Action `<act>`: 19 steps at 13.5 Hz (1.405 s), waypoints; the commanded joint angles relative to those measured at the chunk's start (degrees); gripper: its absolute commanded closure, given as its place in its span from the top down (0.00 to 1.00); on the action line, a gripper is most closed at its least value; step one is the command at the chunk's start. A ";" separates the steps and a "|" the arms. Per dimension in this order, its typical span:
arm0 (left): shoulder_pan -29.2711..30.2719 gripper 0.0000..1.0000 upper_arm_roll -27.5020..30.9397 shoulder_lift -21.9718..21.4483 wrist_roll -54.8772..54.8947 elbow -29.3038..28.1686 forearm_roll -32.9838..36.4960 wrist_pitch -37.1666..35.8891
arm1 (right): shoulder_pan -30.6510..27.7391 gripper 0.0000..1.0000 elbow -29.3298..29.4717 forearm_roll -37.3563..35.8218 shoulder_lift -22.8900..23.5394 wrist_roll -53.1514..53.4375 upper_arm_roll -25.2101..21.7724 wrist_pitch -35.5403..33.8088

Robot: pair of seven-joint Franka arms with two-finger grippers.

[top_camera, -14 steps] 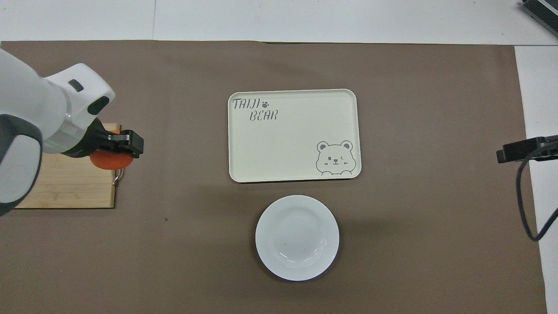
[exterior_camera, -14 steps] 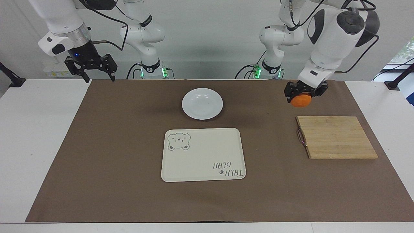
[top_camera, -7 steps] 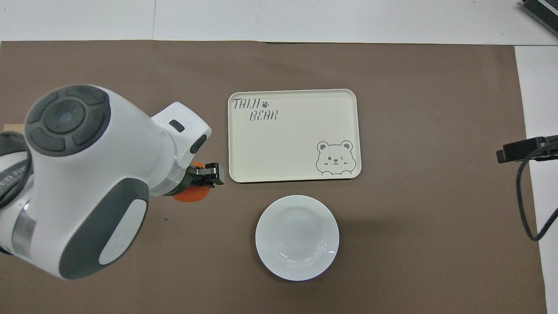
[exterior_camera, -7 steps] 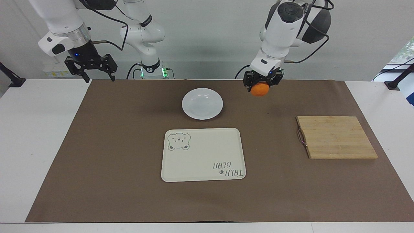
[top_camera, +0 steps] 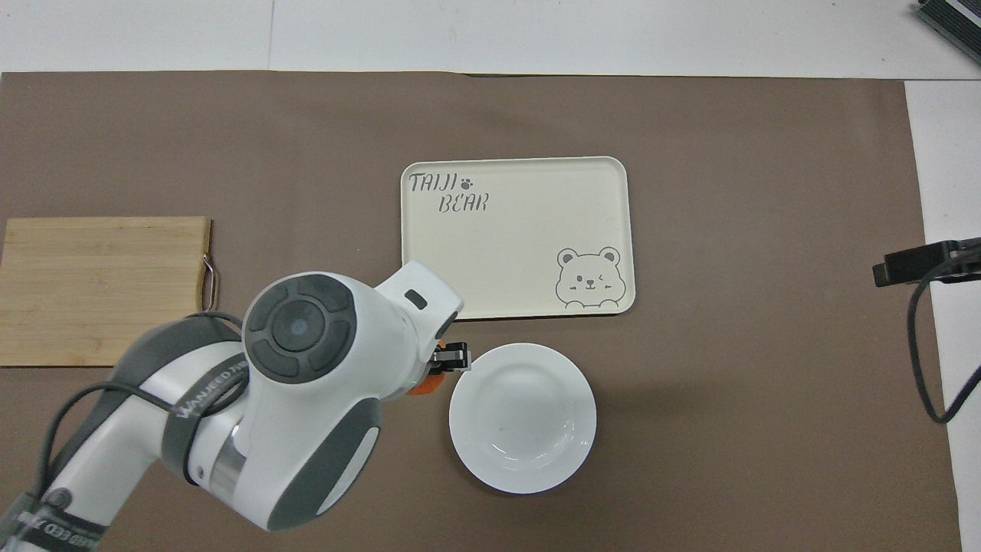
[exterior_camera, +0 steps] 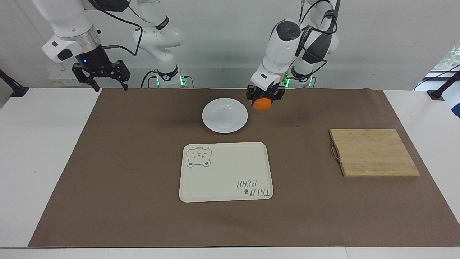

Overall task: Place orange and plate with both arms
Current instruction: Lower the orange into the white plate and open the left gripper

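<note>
1. Now the left pincer (exterior_camera: 264, 98), clamped on the orange (exterior_camera: 262, 104), hangs above the brown mat just beside the plate (exterior_camera: 225, 115), upper centre of the facing view.
2. Right pincer (exterior_camera: 101, 73) waits with jaws spread and nothing in them, upper left of that view.
3. Below the plate lies the bear tray (exterior_camera: 225, 172).
</note>
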 commanded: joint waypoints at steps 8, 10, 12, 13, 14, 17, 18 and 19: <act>-12.78 0.00 1.01 8.51 -11.91 -9.08 -0.77 26.64 | -0.19 1.00 -0.27 1.14 -0.46 0.76 0.12 0.22; -14.19 0.00 1.10 9.73 -12.00 -9.80 -0.77 28.49 | -0.19 1.00 -0.27 1.14 -0.46 0.76 0.12 0.22; -14.80 0.73 1.10 11.14 -11.73 -9.63 -0.69 29.38 | -0.19 1.00 -0.27 1.14 -0.46 0.76 0.12 0.22; -15.24 1.00 1.18 11.14 -11.56 -9.28 -0.69 29.04 | -0.19 1.00 -0.27 1.14 -0.46 0.76 0.12 0.22; -15.25 1.00 1.18 10.71 -11.39 -9.10 -0.69 28.34 | -0.19 1.00 -0.27 1.14 -0.46 0.76 0.12 0.22; -12.45 1.00 1.45 7.90 -10.86 -5.95 -0.69 20.81 | -0.19 1.00 -0.27 1.14 -0.46 0.76 0.12 0.22; -10.00 1.00 1.53 7.89 -10.68 -2.89 -0.42 16.33 | -0.19 1.00 -0.27 1.14 -0.46 0.76 0.12 0.22; -7.45 1.00 1.45 8.41 -9.90 -0.07 -0.07 12.98 | -0.19 1.00 -0.27 1.14 -0.46 0.76 0.12 0.22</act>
